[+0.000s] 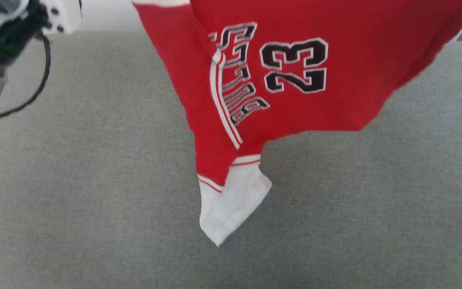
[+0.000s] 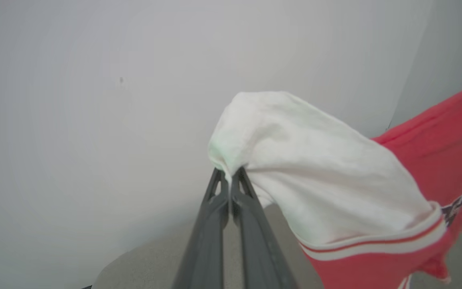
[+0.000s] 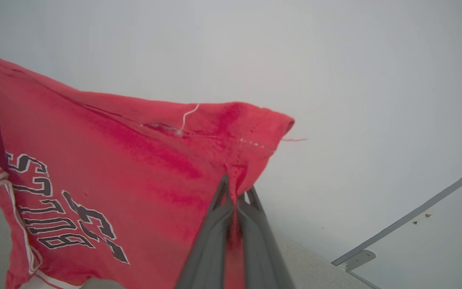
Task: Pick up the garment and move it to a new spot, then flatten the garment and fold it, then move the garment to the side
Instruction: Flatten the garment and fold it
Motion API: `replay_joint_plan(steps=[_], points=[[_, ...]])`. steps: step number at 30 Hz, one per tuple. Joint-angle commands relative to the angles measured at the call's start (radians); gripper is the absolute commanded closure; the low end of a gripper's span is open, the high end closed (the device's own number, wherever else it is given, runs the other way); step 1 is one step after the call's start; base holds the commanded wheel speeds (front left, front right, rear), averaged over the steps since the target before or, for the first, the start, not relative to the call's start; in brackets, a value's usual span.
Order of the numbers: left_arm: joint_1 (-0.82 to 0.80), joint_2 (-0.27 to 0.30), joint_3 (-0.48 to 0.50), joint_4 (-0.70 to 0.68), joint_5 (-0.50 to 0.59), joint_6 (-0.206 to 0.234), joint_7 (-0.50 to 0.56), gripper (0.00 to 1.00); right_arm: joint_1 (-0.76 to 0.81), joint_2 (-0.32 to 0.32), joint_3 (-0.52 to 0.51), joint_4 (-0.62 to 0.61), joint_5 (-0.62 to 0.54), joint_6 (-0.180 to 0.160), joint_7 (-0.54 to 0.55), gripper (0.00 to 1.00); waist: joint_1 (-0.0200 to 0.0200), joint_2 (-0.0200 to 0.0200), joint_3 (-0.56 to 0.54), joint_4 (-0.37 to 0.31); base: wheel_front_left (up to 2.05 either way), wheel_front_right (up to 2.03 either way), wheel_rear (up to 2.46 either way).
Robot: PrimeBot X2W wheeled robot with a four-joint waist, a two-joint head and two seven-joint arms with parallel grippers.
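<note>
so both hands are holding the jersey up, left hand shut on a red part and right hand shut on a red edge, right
Not quite. The left hand is shut on the white sleeve end of the jersey, not a red part; the left wrist view shows it. The right hand is indeed shut on a red edge, and both hold it up.

Red shirt [image 1: 359, 80] — white sleeve ends, red-and-white stripe trim, black white-outlined 23 and lettering — and a plain grey woven surface [image 1: 74, 200].

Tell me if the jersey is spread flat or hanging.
Hanging: the left hand pinches a white sleeve, the right hand a red edge; the jersey droops between.
</note>
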Motion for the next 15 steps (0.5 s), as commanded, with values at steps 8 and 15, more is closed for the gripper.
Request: replay_joint_plan(steps=[8, 15], points=[[-0.197, -0.064, -0.025, 0.168, 0.138, -0.012, -0.156, 1.0, -0.137, 0.058, -0.012, 0.148, -0.131, -0.001, -0.178, 1.0, 0.0, 0.0, 0.111, -0.018, 0.0, 0.0, 0.0], [-0.404, -0.105, -0.029, 0.304, 0.288, 0.029, -0.406, 1.0, -0.297, 0.13, -0.022, 0.34, -0.305, -0.002, -0.449, 1.0, 0.0, 0.0, 0.202, -0.034, 0.0, 0.0, 0.0]])
